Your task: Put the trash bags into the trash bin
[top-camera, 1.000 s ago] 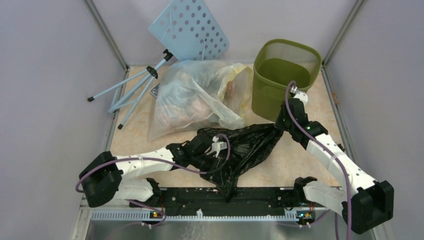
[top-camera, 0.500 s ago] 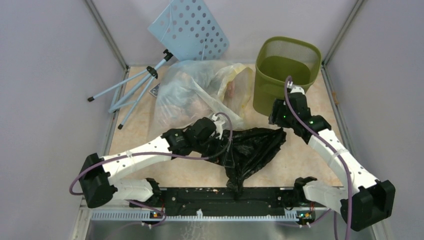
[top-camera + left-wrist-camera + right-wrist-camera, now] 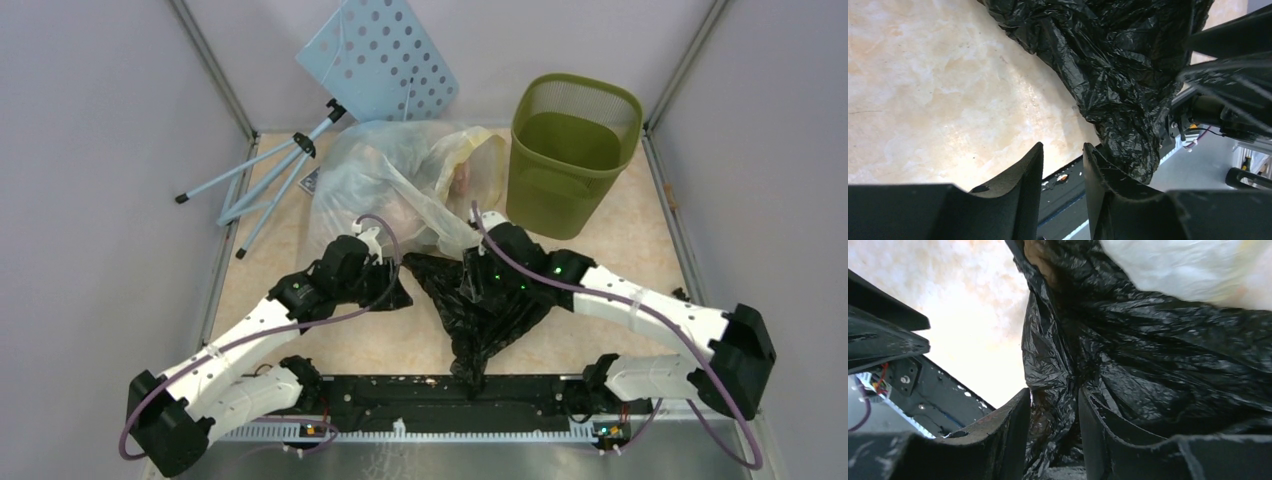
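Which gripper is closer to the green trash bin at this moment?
Right. The right gripper is over the black bag just in front and left of the trash bin. The left gripper is further left, at the bag's other edge.

Black bag (image 3: 490, 320) partly under right arm (image 3: 600, 295)

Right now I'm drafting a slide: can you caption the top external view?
Left gripper and right gripper meet at the black trash bag, beside the clear bag, green bin upright behind.

Lab test cell: plain grey walls (image 3: 90, 150), metal frame posts (image 3: 212, 72)
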{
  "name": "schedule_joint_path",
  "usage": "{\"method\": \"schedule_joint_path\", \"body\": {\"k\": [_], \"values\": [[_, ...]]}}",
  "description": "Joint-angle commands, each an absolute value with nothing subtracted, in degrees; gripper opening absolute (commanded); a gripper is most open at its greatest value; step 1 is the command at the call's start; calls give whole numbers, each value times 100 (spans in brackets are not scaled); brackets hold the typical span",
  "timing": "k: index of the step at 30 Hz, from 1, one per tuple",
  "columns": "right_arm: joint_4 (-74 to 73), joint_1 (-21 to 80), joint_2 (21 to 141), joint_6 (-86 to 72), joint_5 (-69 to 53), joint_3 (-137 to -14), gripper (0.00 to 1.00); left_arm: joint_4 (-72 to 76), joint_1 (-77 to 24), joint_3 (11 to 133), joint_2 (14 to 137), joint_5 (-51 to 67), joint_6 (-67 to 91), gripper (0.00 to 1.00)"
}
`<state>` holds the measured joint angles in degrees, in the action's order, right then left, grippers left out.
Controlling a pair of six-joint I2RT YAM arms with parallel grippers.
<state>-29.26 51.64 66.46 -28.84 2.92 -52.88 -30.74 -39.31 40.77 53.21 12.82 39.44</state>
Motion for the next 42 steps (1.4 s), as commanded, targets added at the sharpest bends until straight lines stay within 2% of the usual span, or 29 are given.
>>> {"method": "schedule_joint_path", "body": {"k": [1, 6, 13, 15, 17, 19, 28, 35, 42], "values": [[-2696, 5523, 7189, -3139, 422, -5226, 41, -2720, -3878, 3890, 5183, 1094, 3739, 40], [-2672, 5624, 7271, -3411, 512, -4831, 41, -2566, -3876, 3802, 5134, 1005, 3805, 38], [-2238, 5730, 7441, -3581, 145, -4428, 37, -2129, -3880, 3321, 4771, 780, 4194, 42], [-2133, 5726, 7468, -3594, 30, -4433, 26, -2116, -3880, 3277, 4758, 789, 4238, 42], [-2127, 5730, 7407, -3597, 24, -4509, 7, -2076, -3876, 3219, 4755, 893, 4326, 42], [-2344, 5734, 7277, -3575, 148, -4700, 0, -1966, -3882, 3115, 4748, 1017, 4390, 42], [-4082, 5646, 6340, -3302, 1502, -6020, 0, -1221, -3876, 2549, 4609, 1728, 4752, 42], [-4507, 5182, 5902, -3238, 1502, -6327, 0, -168, -3889, 1918, 4572, 2250, 5157, 42], [-4661, 4869, 5654, -3146, 1575, -6635, 0, 488, -3934, 1632, 4608, 2063, 5318, 47]]}}
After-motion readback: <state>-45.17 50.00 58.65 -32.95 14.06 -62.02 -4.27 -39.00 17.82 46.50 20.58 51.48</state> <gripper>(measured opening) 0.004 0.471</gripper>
